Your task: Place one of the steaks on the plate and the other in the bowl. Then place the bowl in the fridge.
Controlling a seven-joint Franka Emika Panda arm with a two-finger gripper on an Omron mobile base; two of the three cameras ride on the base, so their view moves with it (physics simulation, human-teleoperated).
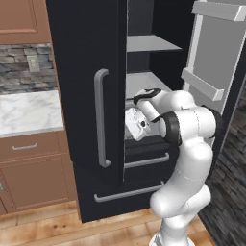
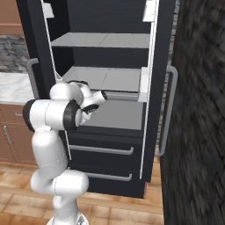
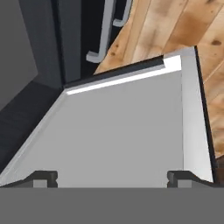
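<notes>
In the hand view the gripper (image 3: 112, 178) shows its two dark finger tips set far apart with nothing between them, so the jaws are released and carry nothing. Just beyond them lies the bare grey inner face of the fridge's left door, and past its edge a strip of wooden floor (image 3: 183, 30) and grey drawer handles (image 3: 105, 35).

The arm (image 1: 185, 127) is folded at the open right side of the fridge (image 1: 81, 96), its hand level with a lower shelf. No steak, plate or bowl can be seen in these pictures, so where the bowl sits cannot be told; it is not between the hand and the door.

Judged from this, the step in hand belongs to the fridge part of the task. If the bowl is already stored, the next move calls for a clean retreat without catching the open door (image 1: 211, 57). If it is not, the arm must go and fetch it.

The left base view shows the marble counter (image 1: 29, 113) and brown cabinets (image 1: 33, 168). The right base view looks straight in at the stacked shelves (image 2: 110, 79) and drawers (image 2: 105, 151), all bare where visible.
</notes>
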